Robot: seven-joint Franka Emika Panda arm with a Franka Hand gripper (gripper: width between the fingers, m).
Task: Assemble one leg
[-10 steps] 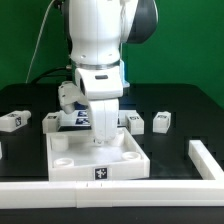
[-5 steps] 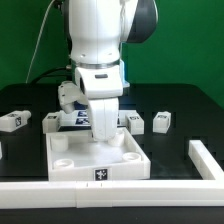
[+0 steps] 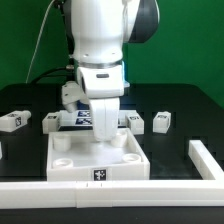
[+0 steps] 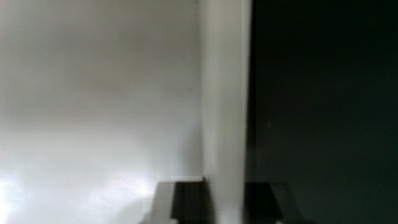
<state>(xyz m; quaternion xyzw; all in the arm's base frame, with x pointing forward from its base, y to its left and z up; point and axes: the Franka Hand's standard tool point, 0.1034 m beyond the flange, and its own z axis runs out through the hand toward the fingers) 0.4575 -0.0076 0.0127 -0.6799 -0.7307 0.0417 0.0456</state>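
The large white square tray-like piece (image 3: 98,160) lies near the front of the table. My gripper (image 3: 103,138) reaches down onto its far rim. In the wrist view the gripper (image 4: 228,205) has a dark finger on each side of a thin white wall (image 4: 224,100) of that piece, and both fingers touch it. Four small white legs with marker tags lie behind the tray. One (image 3: 12,121) is at the far left of the exterior view, one (image 3: 52,121) is left of the arm, and two (image 3: 136,122) (image 3: 162,120) are to the right. None is held.
The marker board (image 3: 75,118) lies behind the tray, partly hidden by the arm. A low white fence runs along the front (image 3: 40,190) and up the exterior view's right side (image 3: 205,156). The tray sits a little behind its front bar.
Almost nothing. The arm's wrist has shifted right a trifle, the tray has turned slightly, and the legs stay where they were.
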